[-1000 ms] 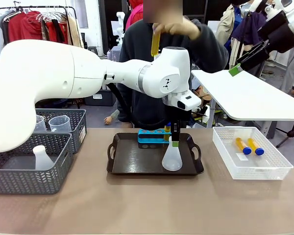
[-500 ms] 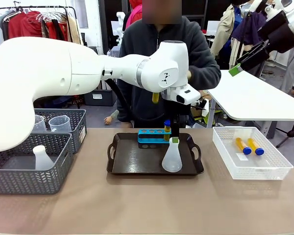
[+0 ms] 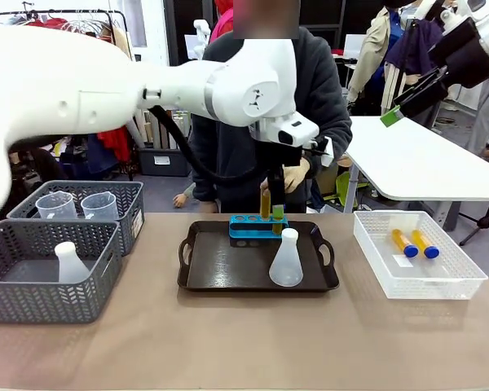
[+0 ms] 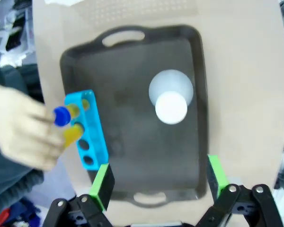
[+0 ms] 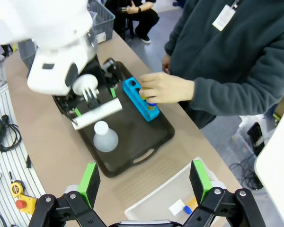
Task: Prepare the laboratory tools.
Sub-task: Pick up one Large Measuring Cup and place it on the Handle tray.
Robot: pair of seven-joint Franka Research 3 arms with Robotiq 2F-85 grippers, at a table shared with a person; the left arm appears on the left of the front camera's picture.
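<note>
Now L hand [image 4: 158, 178] & R hand [image 5: 145, 181] wide open above tan table [image 3: 228, 342], clothes rack [image 3: 65, 14] behind.

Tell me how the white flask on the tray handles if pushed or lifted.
The conical flask stands on a wide base, so a low nudge probably won't tip it. It looks empty and plastic, likely light, so it may slide on the smooth tray. Its sloped wall could squirt out of a pinch.

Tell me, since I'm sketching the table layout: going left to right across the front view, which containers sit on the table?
In order: front grey basket holding a conical flask → black tray → clear bin holding two yellow tubes.
</note>
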